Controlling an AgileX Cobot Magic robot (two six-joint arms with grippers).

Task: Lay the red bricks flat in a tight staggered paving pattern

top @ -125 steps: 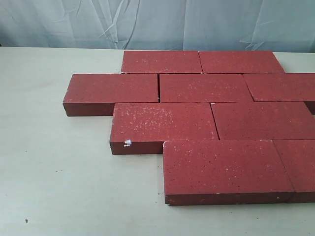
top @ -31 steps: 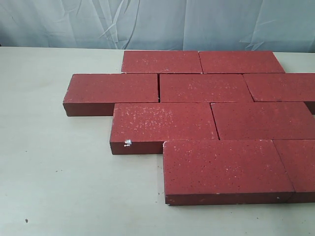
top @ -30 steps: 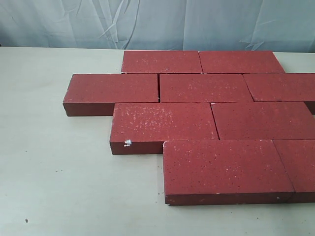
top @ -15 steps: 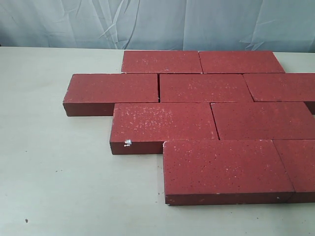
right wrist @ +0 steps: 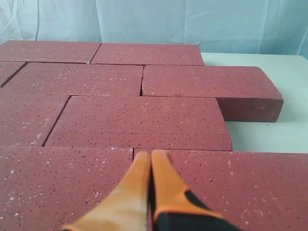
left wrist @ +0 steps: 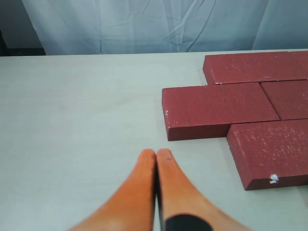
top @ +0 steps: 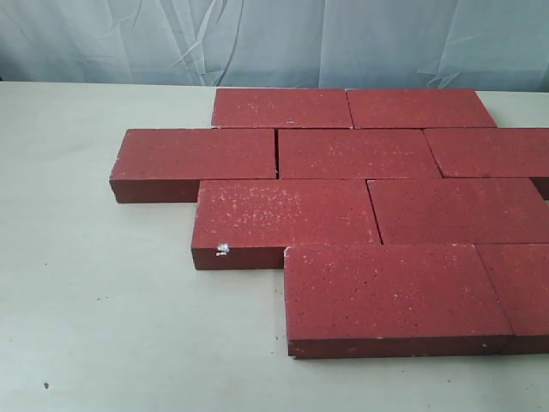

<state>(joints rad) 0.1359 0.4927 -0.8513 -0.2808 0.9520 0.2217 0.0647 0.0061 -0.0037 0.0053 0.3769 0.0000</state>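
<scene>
The pale table [top: 103, 326] carries the red bricks [top: 356, 154], all lying flat in four rows with joints offset from row to row and edges touching or nearly so. The paving looks essentially finished, with at most a slight closing of seams left. The left gripper [left wrist: 155, 154] hangs over bare tabletop beside the pattern and the right gripper [right wrist: 150, 155] hangs over the bricks, each clenched and empty.

Dark-red, white-flecked red bricks [top: 354, 206] lie flat on the pale tabletop in four staggered rows, edges touching, filling the right of the scene from near edge to far backdrop.
</scene>
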